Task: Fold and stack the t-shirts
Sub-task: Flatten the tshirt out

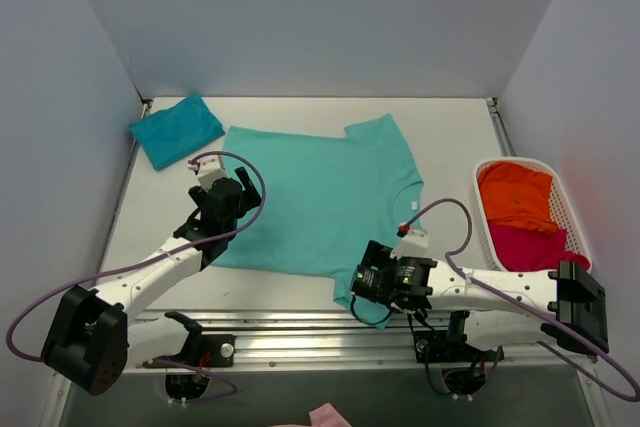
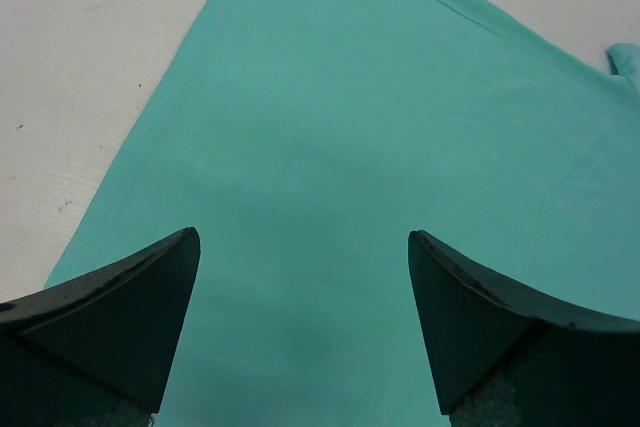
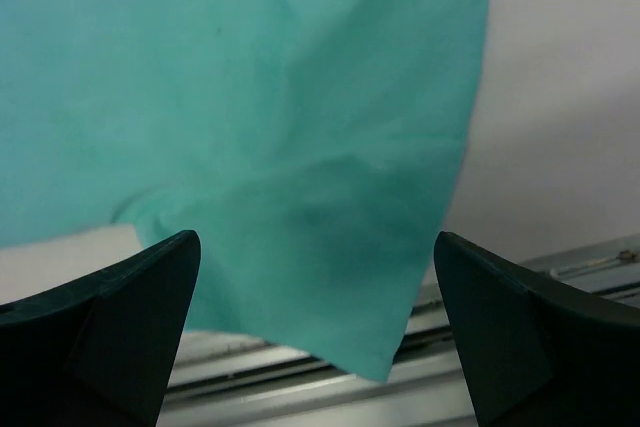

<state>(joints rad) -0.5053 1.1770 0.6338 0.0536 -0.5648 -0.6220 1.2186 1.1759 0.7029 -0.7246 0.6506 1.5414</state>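
Note:
A light mint-green t-shirt (image 1: 320, 197) lies spread flat on the table, neck toward the right. A darker teal t-shirt (image 1: 175, 130) lies folded at the back left. My left gripper (image 1: 232, 205) is open and empty over the mint shirt's left edge. In the left wrist view its gripper (image 2: 304, 247) has the cloth (image 2: 380, 97) below it. My right gripper (image 1: 364, 283) is open and empty at the shirt's near sleeve. In the right wrist view its gripper (image 3: 315, 247) frames the sleeve corner (image 3: 330, 277), which hangs over the table's front edge.
A white basket (image 1: 490, 237) at the right holds an orange shirt (image 1: 515, 195) and a magenta shirt (image 1: 525, 245). A metal rail (image 1: 300, 332) runs along the table's near edge and shows in the right wrist view (image 3: 250, 392). Grey walls enclose three sides.

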